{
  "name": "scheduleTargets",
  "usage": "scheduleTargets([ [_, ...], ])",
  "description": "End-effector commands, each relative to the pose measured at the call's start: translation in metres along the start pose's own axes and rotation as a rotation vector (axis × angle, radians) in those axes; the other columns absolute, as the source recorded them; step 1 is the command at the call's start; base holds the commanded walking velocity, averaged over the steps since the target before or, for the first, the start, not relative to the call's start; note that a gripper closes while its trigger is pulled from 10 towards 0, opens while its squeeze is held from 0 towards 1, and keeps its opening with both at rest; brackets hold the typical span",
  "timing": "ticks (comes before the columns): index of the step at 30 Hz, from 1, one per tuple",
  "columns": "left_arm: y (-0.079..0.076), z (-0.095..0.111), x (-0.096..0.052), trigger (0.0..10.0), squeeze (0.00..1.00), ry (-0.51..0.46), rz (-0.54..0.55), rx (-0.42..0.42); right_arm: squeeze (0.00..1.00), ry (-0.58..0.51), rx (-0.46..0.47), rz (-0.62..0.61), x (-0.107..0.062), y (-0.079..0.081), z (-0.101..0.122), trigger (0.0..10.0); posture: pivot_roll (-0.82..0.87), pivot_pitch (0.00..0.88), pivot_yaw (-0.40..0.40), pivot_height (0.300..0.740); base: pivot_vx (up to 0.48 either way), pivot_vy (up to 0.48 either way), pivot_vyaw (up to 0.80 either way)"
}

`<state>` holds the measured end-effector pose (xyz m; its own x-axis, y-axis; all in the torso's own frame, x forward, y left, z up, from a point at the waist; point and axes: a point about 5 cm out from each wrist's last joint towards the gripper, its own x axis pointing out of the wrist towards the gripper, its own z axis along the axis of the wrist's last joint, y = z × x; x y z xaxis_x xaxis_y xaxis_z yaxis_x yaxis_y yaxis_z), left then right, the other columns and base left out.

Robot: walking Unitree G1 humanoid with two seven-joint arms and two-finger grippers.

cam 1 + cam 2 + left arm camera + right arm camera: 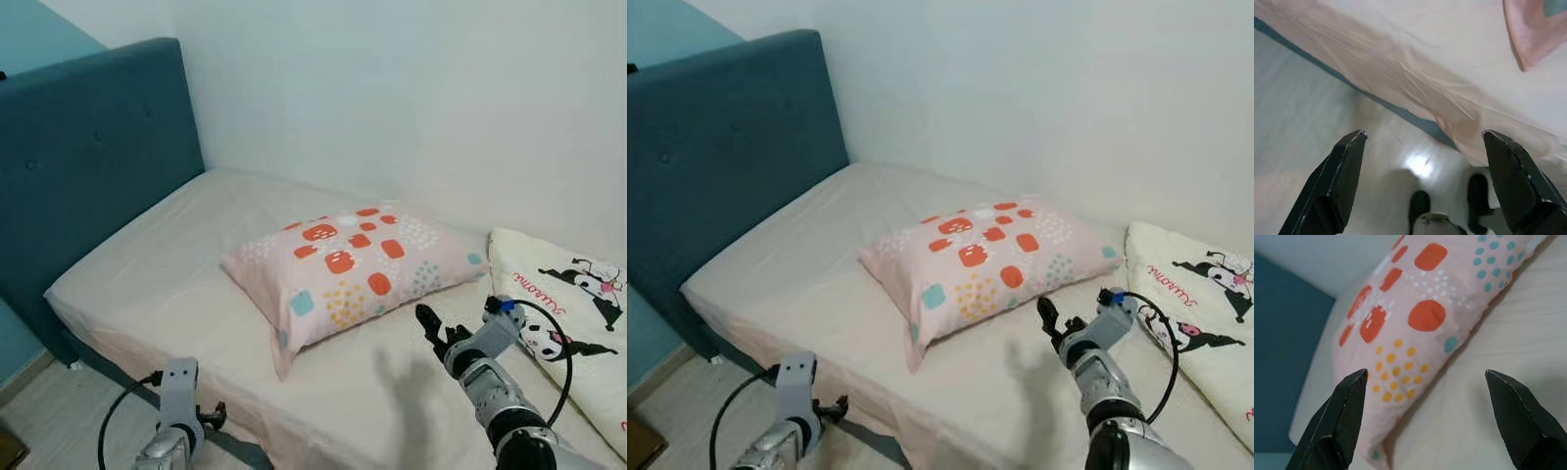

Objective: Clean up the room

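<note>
A pink pillow (353,259) with orange, yellow and teal patches lies askew in the middle of the bed (167,264). My right gripper (431,328) is raised over the sheet just right of the pillow's near edge, open and holding nothing; the right wrist view looks along its fingers (1347,416) at the pillow (1415,328). My left gripper (211,416) hangs low beside the bed's front edge, open, pointing at the floor (1415,166) and the hanging sheet (1415,83).
A blue padded headboard (88,157) stands at the bed's left end, a white wall behind. A cream blanket (578,304) with cartoon prints lies at the right. Wood floor (49,411) runs along the bed's front.
</note>
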<state>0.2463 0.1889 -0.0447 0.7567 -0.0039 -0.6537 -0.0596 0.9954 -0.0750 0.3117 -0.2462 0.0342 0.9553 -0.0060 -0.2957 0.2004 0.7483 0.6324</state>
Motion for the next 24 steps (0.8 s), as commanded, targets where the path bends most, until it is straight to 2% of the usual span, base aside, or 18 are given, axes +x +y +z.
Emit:
scheduleTargets([
  [1,0.006,0.006,0.0,10.0,0.0,-0.023,0.002,0.03,0.0,-0.017,0.056,0.009,0.0,0.0,0.002,10.0,0.04,0.015,-0.007,0.645,0.0,0.0,0.0],
  [6,0.02,0.017,-0.002,10.0,0.0,-0.079,0.013,0.06,0.0,-0.047,0.13,0.051,0.003,0.006,0.004,10.0,0.07,0.066,0.008,0.625,0.0,0.0,0.0],
  [12,0.036,0.022,-0.006,10.0,0.0,-0.113,0.031,0.082,0.0,-0.034,0.146,0.103,0.006,0.018,-0.004,10.0,0.11,0.131,0.03,0.61,0.0,0.0,0.0],
  [13,0.041,0.028,-0.007,10.0,0.0,-0.137,0.036,0.089,0.0,-0.024,0.151,0.138,0.008,0.026,-0.008,10.0,0.12,0.144,0.038,0.605,0.0,0.0,0.0],
  [14,0.041,0.028,-0.007,10.0,0.0,-0.137,0.036,0.089,0.0,-0.024,0.151,0.138,0.008,0.026,-0.008,10.0,0.12,0.144,0.038,0.605,0.0,0.0,0.0],
  [17,0.051,0.045,-0.009,10.0,0.0,-0.206,0.037,0.112,0.0,-0.002,0.152,0.24,0.013,0.046,-0.016,10.0,0.13,0.188,0.064,0.59,0.0,0.0,0.0],
  [19,0.052,0.057,-0.009,10.0,0.0,-0.244,0.025,0.131,0.0,-0.007,0.142,0.279,0.016,0.056,-0.015,10.0,0.14,0.208,0.067,0.58,0.0,0.0,0.0],
  [23,0.051,0.067,-0.009,10.0,0.0,-0.282,0.008,0.147,0.0,-0.039,0.158,0.302,0.018,0.059,-0.007,10.0,0.14,0.234,0.075,0.57,0.0,0.0,0.0],
  [24,0.05,0.073,-0.009,10.0,0.0,-0.307,-0.005,0.155,0.0,-0.071,0.176,0.323,0.019,0.062,0.001,10.0,0.16,0.254,0.081,0.565,0.0,0.0,0.0],
])
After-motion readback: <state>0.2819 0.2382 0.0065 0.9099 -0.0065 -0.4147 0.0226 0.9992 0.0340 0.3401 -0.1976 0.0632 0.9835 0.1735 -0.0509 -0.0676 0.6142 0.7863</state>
